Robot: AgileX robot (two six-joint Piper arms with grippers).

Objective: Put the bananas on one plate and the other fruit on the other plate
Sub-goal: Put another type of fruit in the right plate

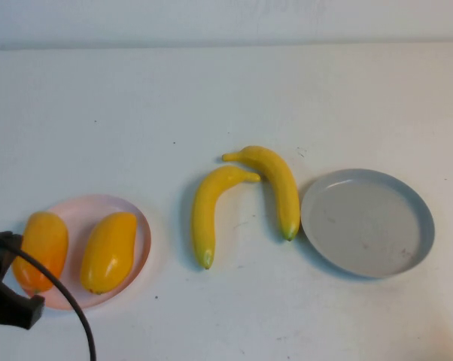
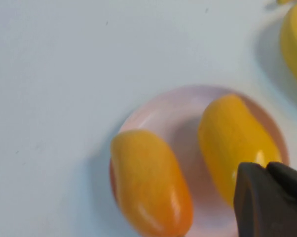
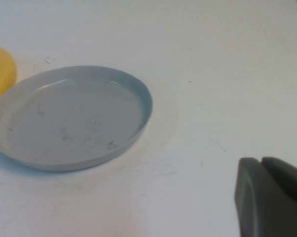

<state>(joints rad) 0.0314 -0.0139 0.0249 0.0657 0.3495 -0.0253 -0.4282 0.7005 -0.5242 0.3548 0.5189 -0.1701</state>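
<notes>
Two bananas lie on the table mid-scene, one (image 1: 210, 212) left of the other (image 1: 278, 184), their upper ends nearly touching. To their right sits the empty grey plate (image 1: 367, 222). The pink plate (image 1: 82, 212) at the left holds an orange mango (image 1: 41, 248) and a yellow mango (image 1: 108, 250). My left gripper (image 2: 267, 168) hovers shut and empty near the orange mango. My right gripper (image 3: 262, 162) is shut and empty over bare table beside the grey plate (image 3: 69, 118); the high view does not show it.
My left arm (image 1: 4, 293) and its black cable fill the near left corner, over the pink plate's edge. The white table runs to a pale back wall. A banana end (image 3: 0, 71) lies close to the grey plate's rim.
</notes>
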